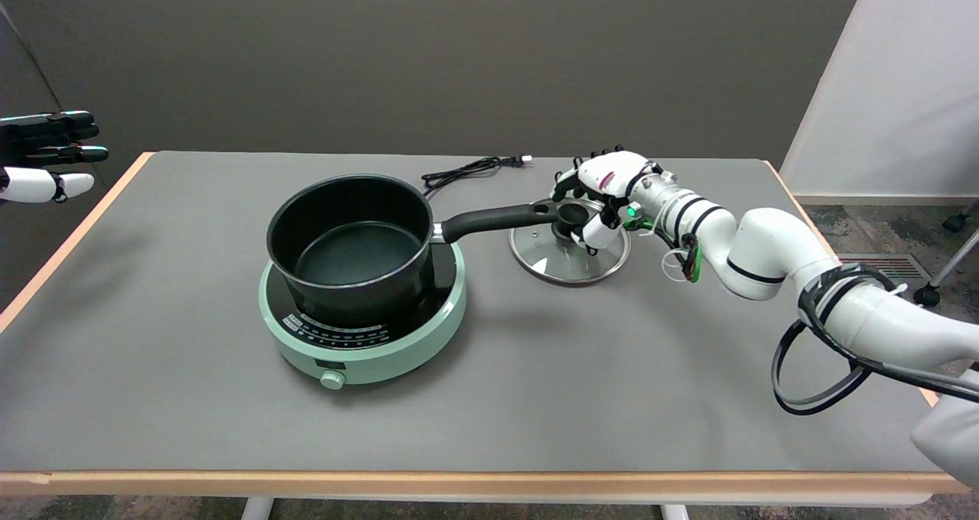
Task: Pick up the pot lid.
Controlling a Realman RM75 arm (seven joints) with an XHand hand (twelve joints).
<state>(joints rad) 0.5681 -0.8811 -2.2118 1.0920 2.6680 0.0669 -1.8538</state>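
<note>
The glass pot lid [564, 264] with a metal rim lies flat on the grey table, just right of the pot's handle [497, 219]. Its black knob [570, 216] points up. My right hand [604, 191] comes in from the right and sits over the knob. The fingers [564, 186] curl around the knob's far side and the thumb [598, 234] presses its near right side, so the hand grips the knob. The lid's rim rests on the table.
A black saucepan [352, 245] stands on a mint-green induction cooker [367, 329] left of centre, its handle tip close to the knob. A black power cord [466, 170] lies behind. The idle left hand [46, 157] hangs at the upper left.
</note>
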